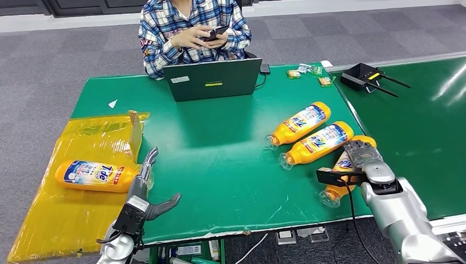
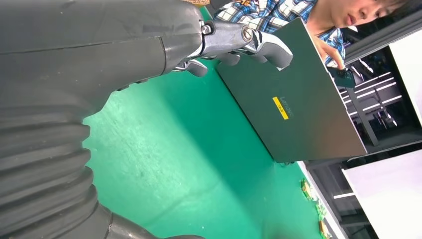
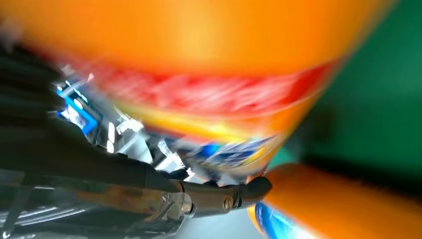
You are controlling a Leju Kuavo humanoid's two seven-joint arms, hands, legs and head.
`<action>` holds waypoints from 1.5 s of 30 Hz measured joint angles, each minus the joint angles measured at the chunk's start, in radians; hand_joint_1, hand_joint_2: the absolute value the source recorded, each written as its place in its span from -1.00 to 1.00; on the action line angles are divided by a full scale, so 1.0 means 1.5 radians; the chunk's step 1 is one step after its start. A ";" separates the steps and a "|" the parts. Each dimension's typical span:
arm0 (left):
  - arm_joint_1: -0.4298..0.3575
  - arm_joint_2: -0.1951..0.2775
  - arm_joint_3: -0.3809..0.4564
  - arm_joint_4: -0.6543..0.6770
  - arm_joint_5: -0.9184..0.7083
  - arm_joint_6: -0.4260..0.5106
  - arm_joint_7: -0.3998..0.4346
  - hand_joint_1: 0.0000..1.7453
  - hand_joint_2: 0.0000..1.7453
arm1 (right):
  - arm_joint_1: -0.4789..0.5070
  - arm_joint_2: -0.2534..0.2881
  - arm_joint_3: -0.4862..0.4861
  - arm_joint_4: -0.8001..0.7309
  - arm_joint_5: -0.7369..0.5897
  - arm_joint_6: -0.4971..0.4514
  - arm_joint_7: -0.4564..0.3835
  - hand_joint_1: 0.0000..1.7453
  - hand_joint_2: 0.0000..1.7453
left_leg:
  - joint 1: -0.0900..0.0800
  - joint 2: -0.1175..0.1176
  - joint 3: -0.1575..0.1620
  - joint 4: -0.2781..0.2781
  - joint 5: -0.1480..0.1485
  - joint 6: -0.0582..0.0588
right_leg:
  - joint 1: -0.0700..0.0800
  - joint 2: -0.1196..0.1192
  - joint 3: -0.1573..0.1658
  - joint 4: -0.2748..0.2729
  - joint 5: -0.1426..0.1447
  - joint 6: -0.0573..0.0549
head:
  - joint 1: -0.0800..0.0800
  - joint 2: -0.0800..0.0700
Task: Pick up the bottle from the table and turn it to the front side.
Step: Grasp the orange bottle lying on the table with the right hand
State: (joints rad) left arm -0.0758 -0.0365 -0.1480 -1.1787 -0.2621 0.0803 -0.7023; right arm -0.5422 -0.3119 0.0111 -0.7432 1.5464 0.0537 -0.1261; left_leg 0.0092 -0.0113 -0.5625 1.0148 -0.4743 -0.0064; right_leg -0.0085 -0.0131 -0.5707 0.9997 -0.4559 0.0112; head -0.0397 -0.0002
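My right hand (image 1: 361, 153) sits nearest me at about four o'clock on the green table (image 1: 231, 165), its fingers (image 3: 249, 188) wrapped over the orange bottle (image 1: 342, 175) lying on its side at the table's near edge; I read that as grasping the bottle. Just beyond it, toward two o'clock, two more bottles (image 1: 316, 144) lie side by side. My left hand (image 1: 144, 187) hangs at seven o'clock, released, fingers apart. Beside it, at nine o'clock, another bottle (image 1: 96, 176) rests on yellow plastic sheeting (image 1: 66, 220). At twelve o'clock stands a laptop (image 1: 214, 80), a person (image 1: 192, 33) behind it
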 joint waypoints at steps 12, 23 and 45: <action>0.026 0.008 -0.001 -0.020 0.008 0.014 0.000 -1.00 1.00 | 0.012 0.008 0.119 0.079 0.002 -0.361 0.047 1.00 1.00 | 0.000 0.007 0.002 0.000 -0.002 -0.001 | 0.000 0.007 0.000 0.000 0.000 0.000 | 0.000 0.000; 0.028 0.011 -0.001 -0.022 0.006 0.014 0.000 -1.00 1.00 | 0.029 0.008 0.128 0.047 0.002 -0.398 0.042 1.00 1.00 | 0.000 0.007 0.002 0.000 -0.002 -0.001 | 0.000 0.008 -0.001 0.000 0.001 0.000 | 0.000 0.000; 0.025 0.011 -0.001 -0.021 0.006 0.014 0.000 -1.00 1.00 | 0.089 0.006 0.113 -0.103 0.002 -0.265 0.058 1.00 1.00 | 0.000 0.007 0.000 0.000 -0.002 -0.001 | 0.000 0.008 -0.003 0.000 0.001 0.000 | 0.000 0.000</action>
State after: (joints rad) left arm -0.0379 -0.0195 -0.1493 -1.2096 -0.2527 0.1012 -0.7023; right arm -0.4083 -0.3031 0.1805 -0.8978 1.5488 -0.3440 -0.0385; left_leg 0.0092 -0.0002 -0.5626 1.0145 -0.4771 -0.0079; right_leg -0.0086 -0.0009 -0.5757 0.9998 -0.4550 0.0107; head -0.0397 0.0000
